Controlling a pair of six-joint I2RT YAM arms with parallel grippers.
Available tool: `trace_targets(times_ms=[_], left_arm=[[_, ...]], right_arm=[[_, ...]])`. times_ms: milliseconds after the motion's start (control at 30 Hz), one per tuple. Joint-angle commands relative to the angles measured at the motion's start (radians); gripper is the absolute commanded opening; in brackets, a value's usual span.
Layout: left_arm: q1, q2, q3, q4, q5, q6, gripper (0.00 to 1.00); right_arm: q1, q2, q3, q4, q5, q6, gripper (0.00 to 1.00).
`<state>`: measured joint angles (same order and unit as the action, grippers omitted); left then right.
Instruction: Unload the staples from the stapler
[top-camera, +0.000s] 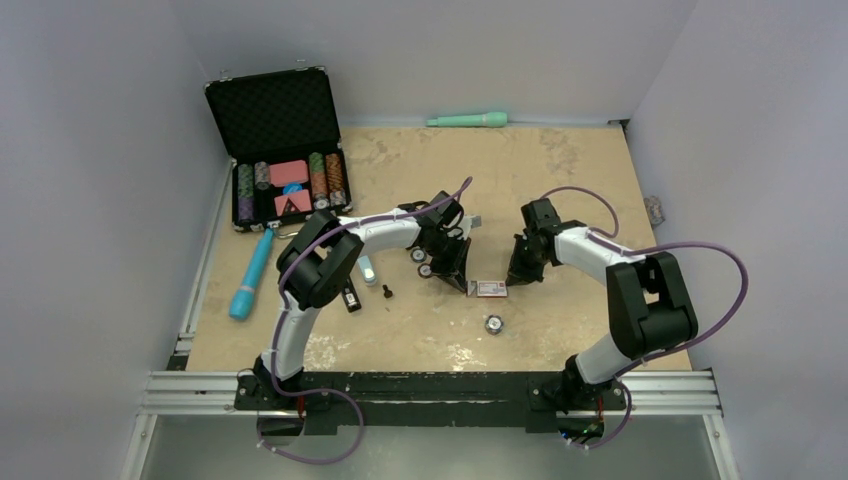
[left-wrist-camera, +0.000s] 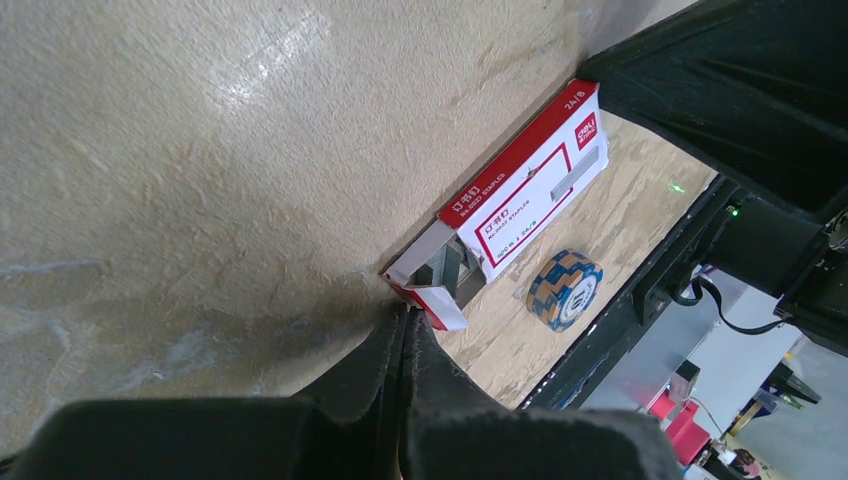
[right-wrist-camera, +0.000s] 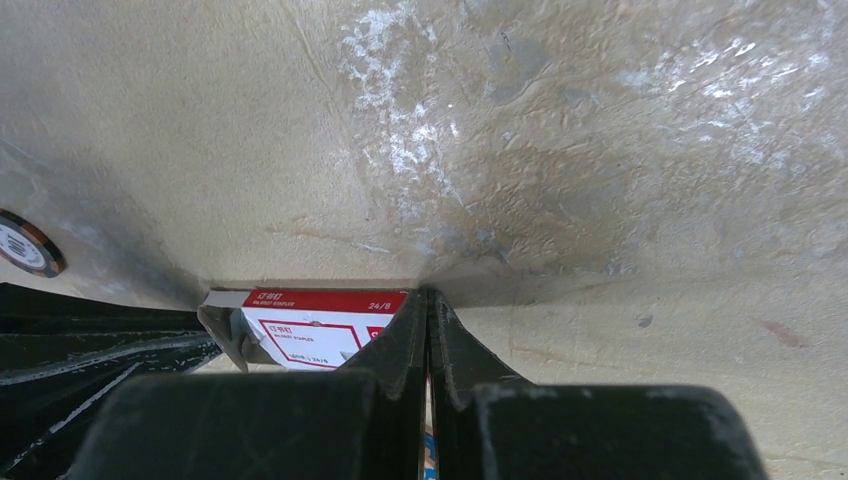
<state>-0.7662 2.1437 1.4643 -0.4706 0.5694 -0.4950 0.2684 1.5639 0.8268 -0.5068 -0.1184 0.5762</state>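
A small red-and-white staple box (top-camera: 490, 289) lies flat on the table between my two grippers. In the left wrist view the box (left-wrist-camera: 530, 195) has its near end open, with grey pieces (left-wrist-camera: 448, 272) inside that may be the staples; I cannot tell. No loose staples show. My left gripper (top-camera: 458, 268) is shut, its tips (left-wrist-camera: 408, 315) touching the box's open flap. My right gripper (top-camera: 522, 270) is shut, its tips (right-wrist-camera: 428, 296) on the table at the box's other end (right-wrist-camera: 320, 318). A small mint-and-white object (top-camera: 367, 268) and a black piece (top-camera: 350, 298) lie left; no clear stapler shows.
A blue-and-tan poker chip stack (top-camera: 493, 324) sits just in front of the box (left-wrist-camera: 565, 290). Two chips (top-camera: 420, 262) lie by the left gripper. An open black chip case (top-camera: 285, 150) stands at the back left, with a blue tool (top-camera: 250, 275) in front of it and a mint tool (top-camera: 468, 120) along the back wall.
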Motion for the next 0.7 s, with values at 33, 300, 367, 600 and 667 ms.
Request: trace_targets(times_ms=[33,300,367,600,667], left_arm=[[-0.005,0.013,0.005,0.041,-0.008,-0.015,0.00],[-0.005,0.013,0.000,0.055,-0.013,-0.034,0.00],[-0.005,0.012,-0.005,0.058,-0.014,-0.037,0.00],[-0.005,0.010,-0.016,0.069,-0.014,-0.045,0.00],[-0.006,0.010,-0.018,0.070,-0.014,-0.047,0.00]], right_arm=[[0.019,0.037,-0.006,-0.010,0.033,-0.032,0.00],[0.030,0.042,-0.002,-0.007,0.023,-0.049,0.00],[0.029,0.041,0.000,-0.006,0.022,-0.053,0.00],[0.038,0.041,0.000,-0.001,0.011,-0.060,0.00],[0.042,0.043,0.003,-0.001,0.010,-0.063,0.00]])
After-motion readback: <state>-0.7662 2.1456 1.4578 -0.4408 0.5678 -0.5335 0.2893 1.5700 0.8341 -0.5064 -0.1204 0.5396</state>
